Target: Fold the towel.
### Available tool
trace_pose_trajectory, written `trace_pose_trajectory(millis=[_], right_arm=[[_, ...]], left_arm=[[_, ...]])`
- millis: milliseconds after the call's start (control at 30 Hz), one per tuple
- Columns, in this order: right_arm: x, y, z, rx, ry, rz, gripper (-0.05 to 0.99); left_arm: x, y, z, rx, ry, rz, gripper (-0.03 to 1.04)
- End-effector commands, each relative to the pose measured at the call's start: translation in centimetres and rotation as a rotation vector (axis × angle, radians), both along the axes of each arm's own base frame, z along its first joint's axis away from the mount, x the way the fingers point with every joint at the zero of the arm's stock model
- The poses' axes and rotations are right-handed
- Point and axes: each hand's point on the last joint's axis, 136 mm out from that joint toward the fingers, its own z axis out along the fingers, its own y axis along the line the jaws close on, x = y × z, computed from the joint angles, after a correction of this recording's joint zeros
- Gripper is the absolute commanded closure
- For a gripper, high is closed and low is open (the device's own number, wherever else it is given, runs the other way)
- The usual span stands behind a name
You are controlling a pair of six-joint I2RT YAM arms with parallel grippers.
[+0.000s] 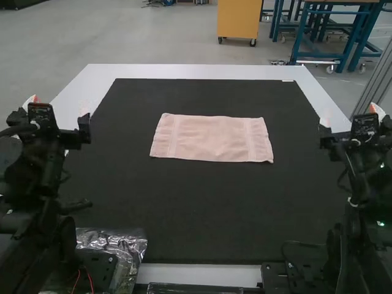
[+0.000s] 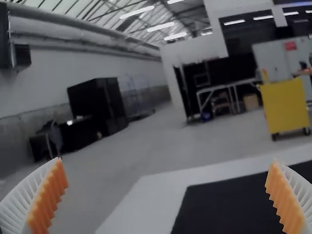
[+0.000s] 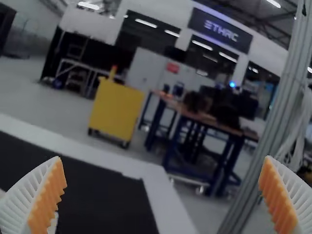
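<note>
Pale pink, soft-looking cloth lies before you: the towel (image 1: 211,138), a flat, near-rectangular piece with a woven band close to each short end. It rests on the far half of the black, matte mat (image 1: 208,208) on your smooth white desk (image 1: 202,71), its long axis running left to right and its near right corner poking out slightly. Your left pincer (image 1: 59,105) and right pincer (image 1: 350,114) both gape wide, empty, well apart from the cloth; their white ribbed fingers carry serrated orange pads (image 2: 48,200).
</note>
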Motion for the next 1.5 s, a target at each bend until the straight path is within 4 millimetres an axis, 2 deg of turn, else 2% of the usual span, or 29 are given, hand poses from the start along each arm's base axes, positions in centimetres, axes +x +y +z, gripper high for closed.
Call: trace_pose_trajectory(millis=[0,100,300,367,467,567,667,733,967,1100,1267,1467], right_arm=[[-0.4,-0.1,4.0,0.06,-0.043,0.013,0.03],[1.5,-0.9,5.8,0.173,0.013,0.013,0.03],[8.5,-2.1,6.3,0.343,0.189,0.017,0.02],[10.8,-2.1,5.4,0.359,0.251,0.02,0.02],[13.6,-1.8,3.0,0.381,0.355,0.035,0.02],[15.2,-0.9,-0.1,0.389,0.474,0.054,0.02],[15.9,0.3,-3.8,0.387,0.6,0.069,0.02],[16.1,1.2,-6.4,0.388,0.679,0.08,0.03],[16.1,4.9,-12.6,0.404,0.865,0.129,0.03],[16.1,6.3,-15.3,0.426,0.941,0.141,0.03],[16.9,7.6,-17.6,0.434,0.978,0.147,0.03],[18.8,8.4,-18.2,0.42,0.944,0.158,0.03]], left_arm=[[-0.1,-0.1,4.5,0.01,-0.043,0.002,0.05],[2.8,-0.4,5.8,-0.048,0.022,-0.029,0.05],[10.6,-0.9,5.1,-0.123,0.19,-0.067,0.05],[13.2,-1.4,3.3,-0.137,0.281,-0.089,0.05],[16.4,-2.9,-0.4,-0.169,0.441,-0.162,0.05],[18.5,-4.9,-4.6,-0.223,0.601,-0.254,0.05],[19.6,-5.7,-8.6,-0.237,0.739,-0.278,0.05],[20.0,-6.3,-10.3,-0.241,0.792,-0.288,0.05],[20.5,-7.0,-14.3,-0.289,0.872,-0.287,0.05],[20.9,-7.8,-16.5,-0.292,0.911,-0.292,0.05],[21.7,-8.3,-18.2,-0.29,0.929,-0.294,0.05],[23.4,-8.6,-19.9,-0.284,0.949,-0.286,0.05]])
